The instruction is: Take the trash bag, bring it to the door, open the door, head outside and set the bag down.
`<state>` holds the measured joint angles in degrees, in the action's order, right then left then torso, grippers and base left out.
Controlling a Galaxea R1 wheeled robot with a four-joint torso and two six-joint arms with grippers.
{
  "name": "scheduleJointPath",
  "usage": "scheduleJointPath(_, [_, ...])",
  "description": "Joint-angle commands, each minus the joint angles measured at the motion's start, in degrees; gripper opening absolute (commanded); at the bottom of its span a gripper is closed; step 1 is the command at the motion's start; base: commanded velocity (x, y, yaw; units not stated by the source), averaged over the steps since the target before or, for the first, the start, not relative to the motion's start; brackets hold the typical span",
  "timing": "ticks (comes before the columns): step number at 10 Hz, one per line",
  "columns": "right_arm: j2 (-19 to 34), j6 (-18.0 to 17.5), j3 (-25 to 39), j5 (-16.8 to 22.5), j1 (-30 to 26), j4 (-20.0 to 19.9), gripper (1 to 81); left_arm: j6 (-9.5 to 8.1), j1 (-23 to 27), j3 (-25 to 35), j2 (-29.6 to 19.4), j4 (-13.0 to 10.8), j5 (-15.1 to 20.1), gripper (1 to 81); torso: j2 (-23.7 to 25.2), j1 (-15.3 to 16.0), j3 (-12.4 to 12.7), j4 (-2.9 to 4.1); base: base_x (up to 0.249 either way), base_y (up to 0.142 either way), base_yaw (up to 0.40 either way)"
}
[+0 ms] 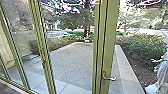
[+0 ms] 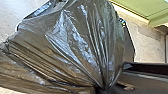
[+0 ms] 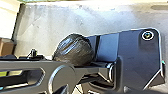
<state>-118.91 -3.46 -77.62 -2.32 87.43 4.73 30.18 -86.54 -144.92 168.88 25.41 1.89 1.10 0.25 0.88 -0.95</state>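
At the left wrist, black trash bag (image 2: 82, 45), pleats drawn to a tight neck (image 2: 103, 83): judged clamped in the closed left fingers, hard to make out themselves, with the bulk fanning away from them, cut off, so full long axis uncertain. Bag also beside the robot's dark base plate (image 3: 137, 55), partly behind the jointed bar (image 3: 57, 75). Farther off, door handle (image 1: 109, 78) ahead and right of centre, likely nearer the right arm; cannot tell whether the door (image 1: 111, 37) is latched.
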Motion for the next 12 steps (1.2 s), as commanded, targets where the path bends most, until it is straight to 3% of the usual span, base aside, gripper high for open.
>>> scheduleJointPath(1, [8.80, -0.05, 9.48, 2.49, -6.60, -3.31, 81.1, 0.58, 3.17, -1.94, 1.20, 0.61, 4.26, 1.0, 0.00, 0.00, 0.00, 0.00, 0.000, 0.000, 0.000])
scheduleJointPath(6, [21.05, -0.14, 20.59, 3.63, -12.92, -5.43, 81.1, 0.58, 3.17, -2.12, 1.82, 0.61, 4.26, 1.0, 0.00, 0.00, 0.00, 0.00, 0.000, 0.000, 0.000])
scheduleJointPath(9, [26.06, -0.14, 24.63, 11.80, -24.70, -11.23, 81.1, 0.49, 3.17, -2.12, 1.82, 0.61, 4.35, 1.0, 0.00, 0.00, 0.00, 0.00, 0.000, 0.000, 0.000])
scheduleJointPath(12, [26.68, -2.07, 24.45, 19.63, -35.16, -13.96, 81.1, 0.40, 3.17, -2.12, 2.00, 0.61, 4.35, 1.0, 0.00, 0.00, 0.00, 0.00, 0.000, 0.000, 0.000])
